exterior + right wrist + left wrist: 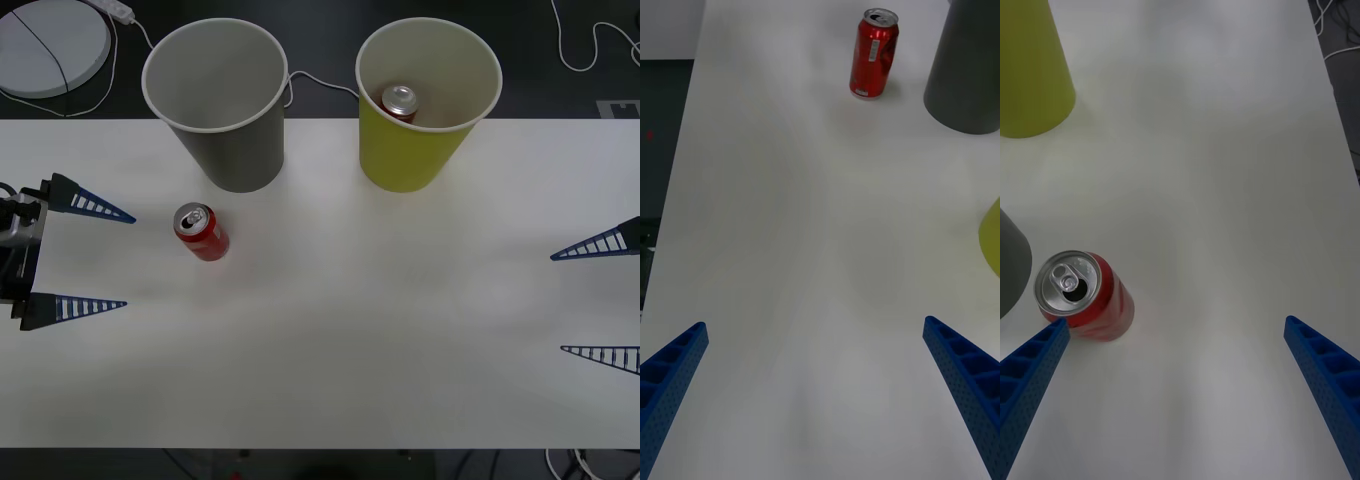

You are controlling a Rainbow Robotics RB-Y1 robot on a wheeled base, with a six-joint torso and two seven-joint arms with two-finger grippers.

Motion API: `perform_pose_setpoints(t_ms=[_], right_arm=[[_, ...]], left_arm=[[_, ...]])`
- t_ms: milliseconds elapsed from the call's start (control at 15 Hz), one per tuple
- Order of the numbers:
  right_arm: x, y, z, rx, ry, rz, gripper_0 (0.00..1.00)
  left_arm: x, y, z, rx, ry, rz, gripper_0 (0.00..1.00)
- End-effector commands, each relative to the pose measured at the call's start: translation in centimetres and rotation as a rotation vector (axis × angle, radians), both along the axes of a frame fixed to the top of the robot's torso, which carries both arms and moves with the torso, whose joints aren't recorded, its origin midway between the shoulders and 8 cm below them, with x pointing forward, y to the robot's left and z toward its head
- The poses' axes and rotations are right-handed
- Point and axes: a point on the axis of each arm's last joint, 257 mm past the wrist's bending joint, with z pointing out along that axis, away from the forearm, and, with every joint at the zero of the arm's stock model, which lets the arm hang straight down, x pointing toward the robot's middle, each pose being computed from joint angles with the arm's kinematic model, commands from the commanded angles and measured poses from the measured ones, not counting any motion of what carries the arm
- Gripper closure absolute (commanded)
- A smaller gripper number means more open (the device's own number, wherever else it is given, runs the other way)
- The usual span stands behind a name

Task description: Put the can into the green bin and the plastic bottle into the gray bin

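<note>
Can (pixel 202 231) upright — near gray bin (pixel 216 100)

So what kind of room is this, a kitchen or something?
More likely a lab or test room: a plain white table carries two paper bins and a soda can, cables trail over the dark floor, and blue robot grippers wait at both sides.

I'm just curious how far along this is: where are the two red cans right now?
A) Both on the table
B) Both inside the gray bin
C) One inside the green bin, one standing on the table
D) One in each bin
C: one can lies inside the green bin, while the other can stands upright on the table near the gray bin.
</note>
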Motion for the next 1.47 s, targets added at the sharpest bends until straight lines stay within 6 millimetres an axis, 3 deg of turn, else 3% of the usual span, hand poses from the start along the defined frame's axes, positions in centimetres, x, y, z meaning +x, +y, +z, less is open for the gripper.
perform_pose_setpoints(t_ms=[67, 133, 533, 1067, 1467], right_arm=[[0.0, 0.0, 0.0, 0.000, 0.000, 0.000, 0.00], [0.0, 0.0, 0.0, 0.000, 0.000, 0.000, 0.00], [0.0, 0.0, 0.0, 0.000, 0.000, 0.000, 0.00], [0.0, 0.0, 0.0, 0.000, 0.000, 0.000, 0.00], [0.0, 0.0, 0.0, 0.000, 0.000, 0.000, 0.00]], left_arm=[[0.0, 0.0, 0.0, 0.000, 0.000, 0.000, 0.00], [-0.4, 0.1, -0.7, 0.008, 0.019, -0.002, 0.00], [-0.3, 0.6, -0.3, 0.012, 0.021, 0.009, 0.00], [2.6, 1.7, -1.1, -0.290, 0.117, 0.204, 0.00], [4.2, 3.2, -3.4, -0.319, 0.011, 0.227, 0.00]])
